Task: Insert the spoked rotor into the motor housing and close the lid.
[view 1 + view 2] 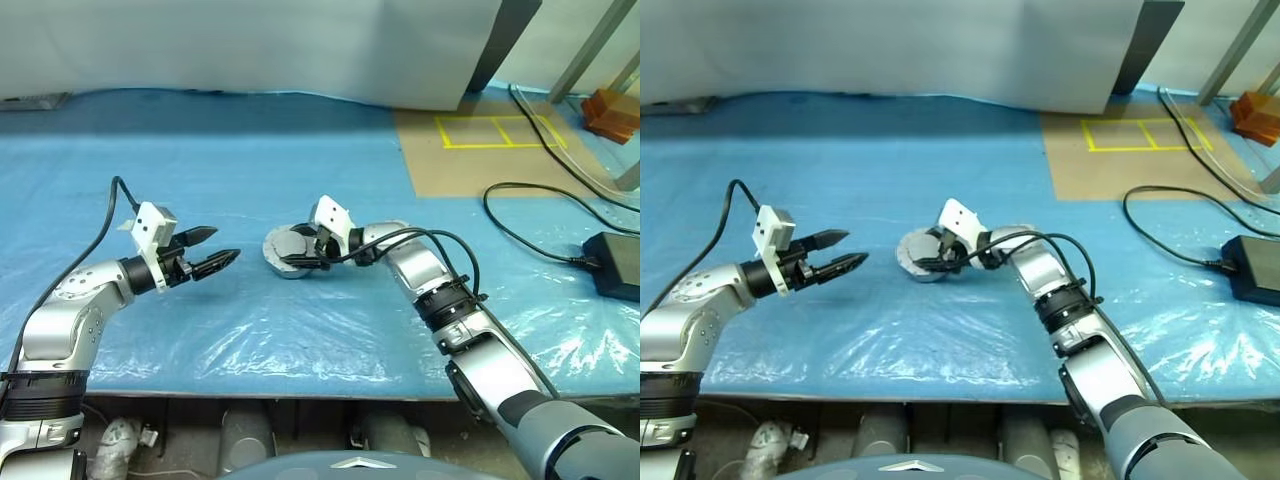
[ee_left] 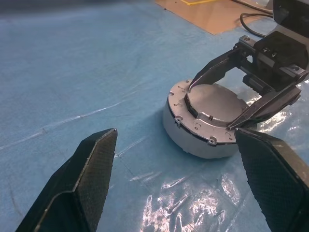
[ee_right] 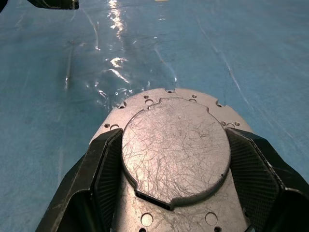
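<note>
The bench (image 1: pixel 250 180) was covered in blue sheeting; a black power adapter (image 1: pixel 612 265) and cable (image 1: pixel 530 225) were laid at its right.

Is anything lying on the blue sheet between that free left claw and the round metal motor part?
Nothing visible. Bare blue sheet separates the open left end effector from the motor housing, whose raised lid sits between the right end effector's fingers.

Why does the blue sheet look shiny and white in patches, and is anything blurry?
Left wrist view: lamp glare makes white streaks on the crinkled blue sheet near the motor housing; the left gripper fingers look soft. Right wrist view: glare patch beyond the scratched lid, which is sharp. Left eye view: pale sheen across the near sheet.
</note>
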Motion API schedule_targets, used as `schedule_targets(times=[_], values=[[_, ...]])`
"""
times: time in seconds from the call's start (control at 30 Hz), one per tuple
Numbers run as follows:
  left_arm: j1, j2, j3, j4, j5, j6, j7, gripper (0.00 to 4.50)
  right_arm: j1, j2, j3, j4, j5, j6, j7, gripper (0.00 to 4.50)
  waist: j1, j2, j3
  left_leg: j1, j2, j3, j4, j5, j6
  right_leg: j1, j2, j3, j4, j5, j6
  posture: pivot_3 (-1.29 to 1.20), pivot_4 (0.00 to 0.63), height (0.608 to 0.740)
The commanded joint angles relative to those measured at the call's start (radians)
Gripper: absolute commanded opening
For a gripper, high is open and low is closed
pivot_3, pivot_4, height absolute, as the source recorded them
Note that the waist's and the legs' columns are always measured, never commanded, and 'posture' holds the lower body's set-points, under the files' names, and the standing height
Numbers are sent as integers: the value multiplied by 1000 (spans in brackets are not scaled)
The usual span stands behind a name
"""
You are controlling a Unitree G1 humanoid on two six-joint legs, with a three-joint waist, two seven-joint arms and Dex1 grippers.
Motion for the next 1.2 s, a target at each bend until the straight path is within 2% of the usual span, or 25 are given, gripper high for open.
schedule_targets(times=[0.03, 0.23, 0.4, 0.57, 0.9, 1.03, 1.2], values=[[4, -6, 6, -29, -5, -18, 1, 4116, 35, -28, 29, 16, -23, 13, 45, 2960, 0, 0, 0, 0, 0, 0, 0, 0, 0, 1, 0, 0, 0, 0, 0, 0, 150, 740], [1, -15, -20, -37, 2, -20, -5, 4116, 20, -18, 18, 72, -16, 26, 65, 2960, 0, -1, 0, 5, 0, 0, 0, 0, 0, 5, 0, 0, 0, -2, -4, 0, 150, 740], [2, -33, -49, -62, 2, -15, 6, 4116, -53, 12, -79, 113, 87, 155, 97, 2960, -1, -1, 0, 6, 0, 0, 0, 0, 0, 6, -1, 0, 0, -3, -4, 0, 150, 740], [6, -41, -59, -72, 0, -11, 10, 4116, -55, 3, -68, 86, 76, 145, 115, 2960, -1, -1, 0, 5, 1, 0, 0, 0, 0, 6, -1, -1, 0, -3, -4, 0, 150, 740], [8, -44, -59, -68, -1, -13, 15, 4116, 23, -24, 36, 32, -21, 46, 104, 2960, -3, -1, 0, 5, 1, 0, 0, 0, 0, 6, -1, -1, -1, -2, -4, 0, 150, 740], [4, -52, -67, -64, 2, -15, 19, 4116, 49, -32, 75, 65, -82, -5, 78, 2960, -3, -1, -1, 6, 1, 0, 0, 0, 0, 6, -1, -1, -1, -3, -4, 0, 150, 740], [-10, -66, -86, -58, 12, -20, 21, 4116, 46, -65, 113, 177, -166, -125, 51, 2960, -3, 0, -4, 16, 0, 1, -1, 0, 1, 14, -1, 1, -1, -3, -5, 0, 150, 740]])
